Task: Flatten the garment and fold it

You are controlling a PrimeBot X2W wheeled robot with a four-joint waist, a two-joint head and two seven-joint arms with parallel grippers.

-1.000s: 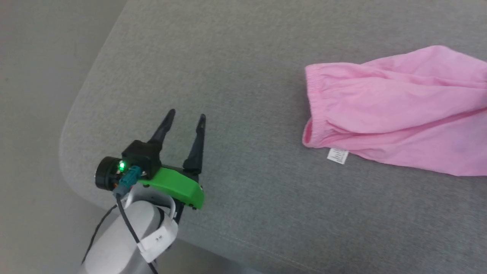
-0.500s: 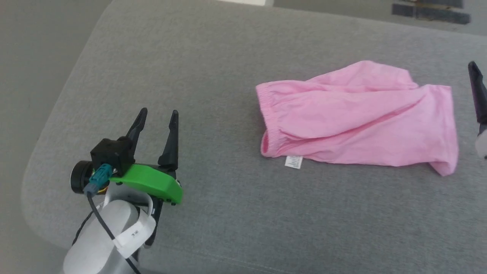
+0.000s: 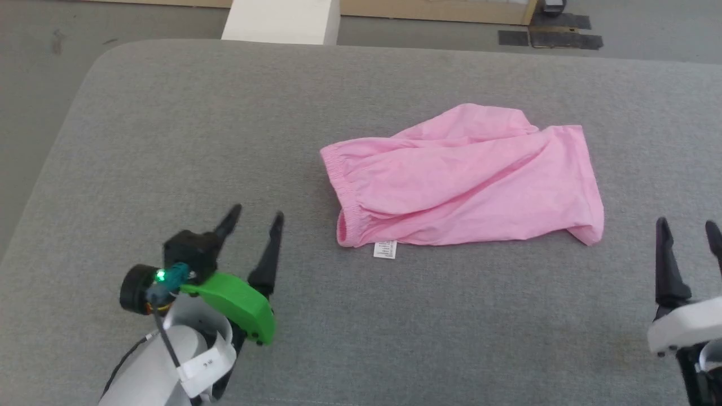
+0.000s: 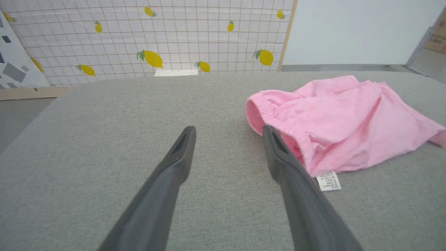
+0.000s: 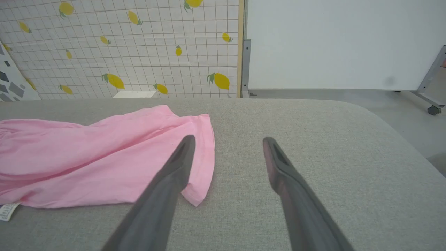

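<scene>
One pink garment (image 3: 462, 180) lies just right of centre in the head view, on the grey padded surface (image 3: 169, 141). It is wrinkled, with its gathered waistband (image 3: 338, 186) toward the left of the frame and its leg hems toward the right. One small white label (image 3: 385, 249) pokes out at its lower-left edge.

There are two grippers, each with two dark fingers. The left gripper (image 3: 256, 212) is at lower left, fingers spread and gripping nothing, with bare grey fabric between it and the cloth. The right gripper (image 3: 686, 223) is at lower right, likewise spread and gripping nothing, near the hem corner.

In the left wrist view one finger crosses in front of the waistband. Beyond the surface there is more to see — one white block (image 3: 280, 20) at the top edge, dark floor patches (image 3: 550, 38) at upper right, and in the wrist views a grid panel (image 4: 174, 35) printed with lemons.
</scene>
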